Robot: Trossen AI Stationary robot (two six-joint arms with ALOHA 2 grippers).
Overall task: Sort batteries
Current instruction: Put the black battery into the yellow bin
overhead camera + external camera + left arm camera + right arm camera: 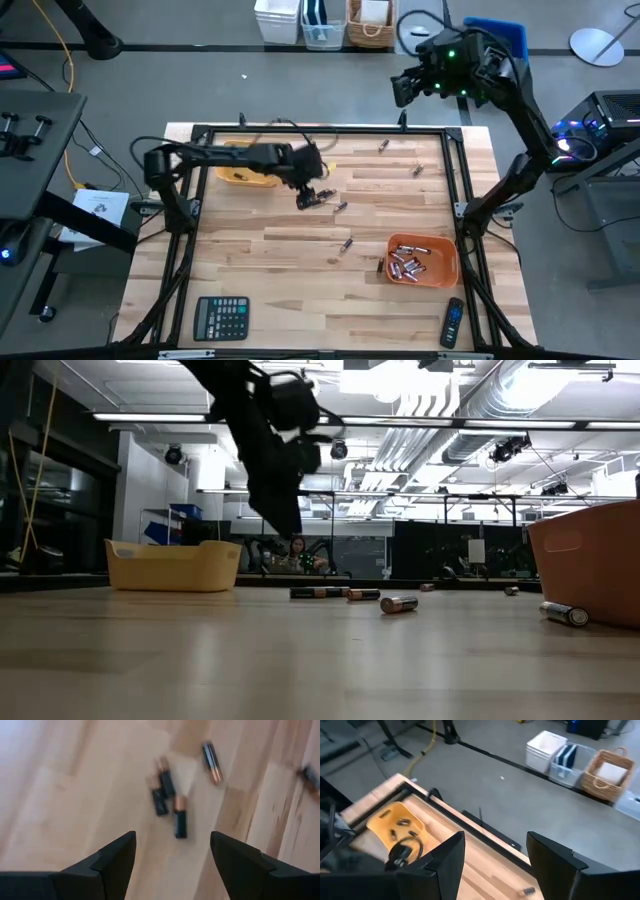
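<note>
The left gripper [308,192] hangs just beside the yellow bin [245,176], jaws spread wide and empty, over a small cluster of batteries [170,800] lying on the table [300,260]. More batteries lie scattered farther from the yellow bin (several inside the orange bin [424,260]). The right gripper [495,855] waits raised beyond the table's far corner, well apart from the yellow bin, jaws wide and empty.

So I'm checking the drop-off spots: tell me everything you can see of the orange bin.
The orange bin is a small, open-topped tub with rounded corners, plastic by its look. It sits upright on the wooden table, in front of the right arm's base. A heap of batteries lies inside, and one more lies on the wood beside it. Neither tool touches it.
</note>
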